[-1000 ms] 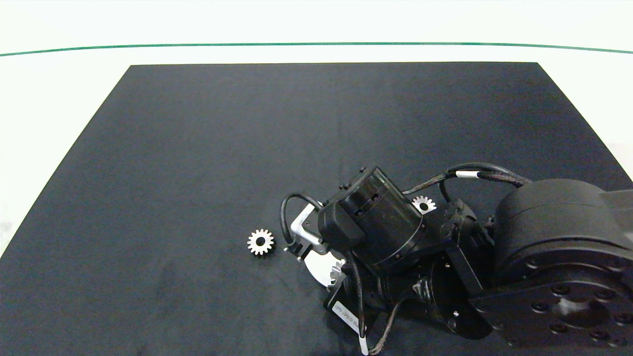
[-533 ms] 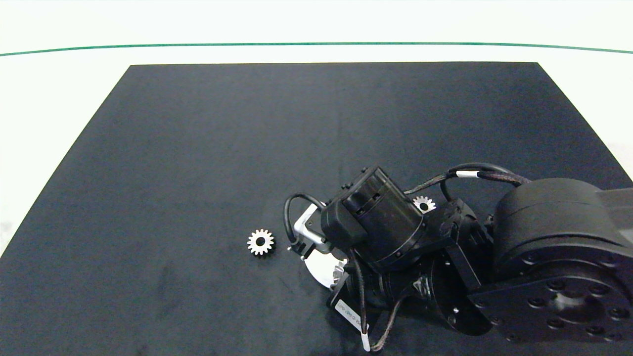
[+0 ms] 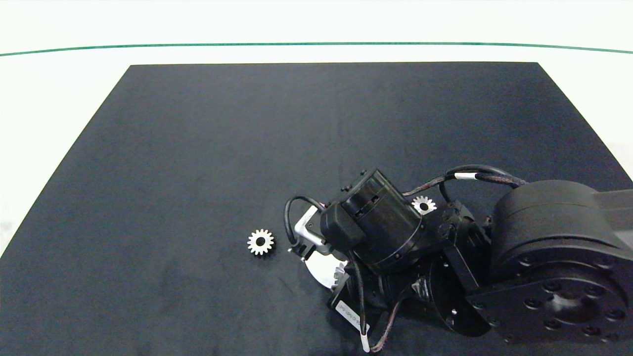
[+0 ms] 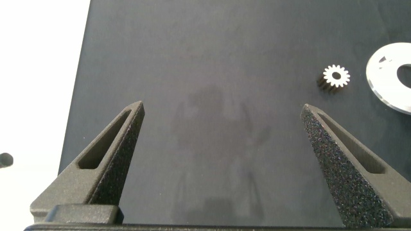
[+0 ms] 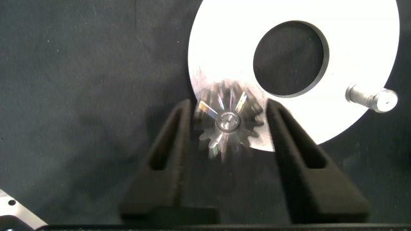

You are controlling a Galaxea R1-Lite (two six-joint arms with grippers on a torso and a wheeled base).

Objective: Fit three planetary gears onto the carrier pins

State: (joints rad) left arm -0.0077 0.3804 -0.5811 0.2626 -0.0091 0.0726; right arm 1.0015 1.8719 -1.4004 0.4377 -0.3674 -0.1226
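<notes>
On the black mat lies the white disc [image 5: 218, 38] with its carrier pins; one bare pin [image 5: 372, 97] stands near its rim. My right gripper [image 5: 228, 106] hangs over the disc [image 3: 319, 267], its fingers close against a silvery planetary gear [image 5: 226, 122] that sits on a pin whose tip shows through the centre hole. A second gear [image 3: 260, 242] lies loose to the left of the disc. A third gear [image 3: 424, 204] shows behind the right arm. Off to the left, my left gripper [image 4: 221, 108] hovers open and empty above the mat, facing the loose gear [image 4: 335, 77] and the disc [image 4: 392, 74].
The black mat [image 3: 247, 148] covers most of the white table [image 3: 59, 99]. The bulky right arm [image 3: 554, 247] fills the near right corner and hides most of the disc in the head view. The left arm is outside the head view.
The right arm's wrist has shifted very slightly over the disc. The two loose gears have stayed where they were.
</notes>
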